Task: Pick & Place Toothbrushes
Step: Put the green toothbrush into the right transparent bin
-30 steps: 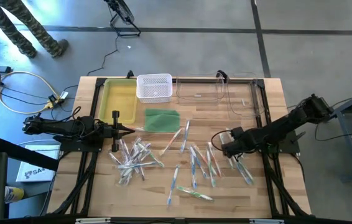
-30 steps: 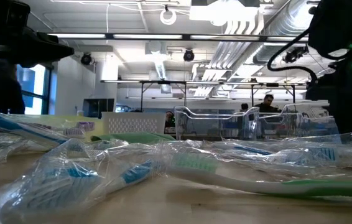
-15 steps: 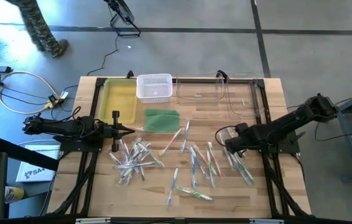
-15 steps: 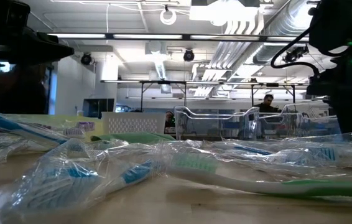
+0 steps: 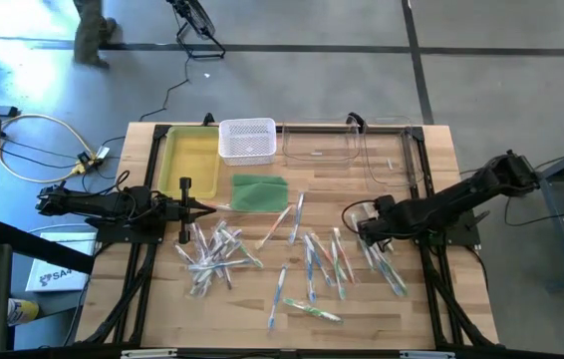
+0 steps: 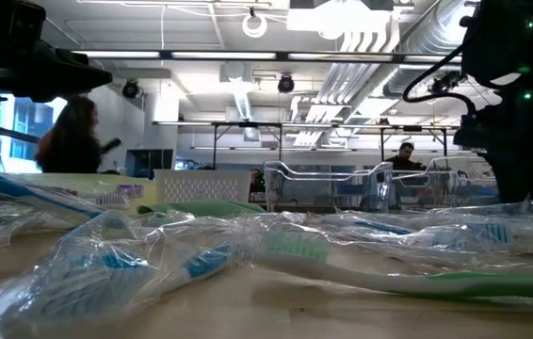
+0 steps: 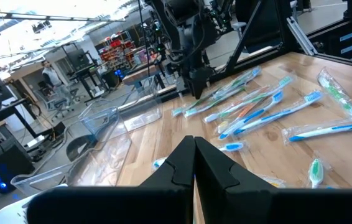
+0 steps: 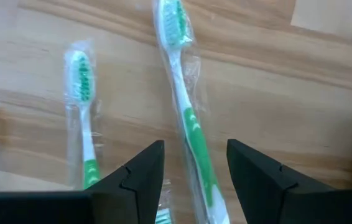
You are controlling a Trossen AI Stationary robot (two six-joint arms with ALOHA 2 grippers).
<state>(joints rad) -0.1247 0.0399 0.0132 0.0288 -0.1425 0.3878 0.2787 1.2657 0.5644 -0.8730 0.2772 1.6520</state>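
- Since a sec ago the right gripper (image 5: 365, 227) is sitting a touch further toward the bench's far edge, above the rightmost cluster of toothbrushes (image 5: 314, 261); the person walking on the floor beyond the bench (image 5: 441, 150) is nearly out of the high view now.
- Right gripper (image 8: 191, 171) is hanging low w/ fingers spread apart, gripping nothing; a wrapped green-handled toothbrush (image 8: 185, 106) is lying on the wood right btwn the two fingers, bristle end pointing away from the wrist.
- A second wrapped green toothbrush (image 8: 83, 124) is lying just beside it, outside the fingers.
- Left gripper (image 5: 205, 207) is waiting over the left part of the bench, fingers pressed closed, holding nothing, near the green pad (image 5: 259, 191).
- Toothbrushes are lying loose across the middle & near half of the bench: one heap left of centre, another strip centre-right, most in clear wrappers.
- Along the far edge: yellow tray (image 5: 188, 160), white mesh basket (image 5: 247, 140), clear bin (image 5: 347, 150).
- Low view is showing a person (image 6: 71, 141) standing in the room behind.
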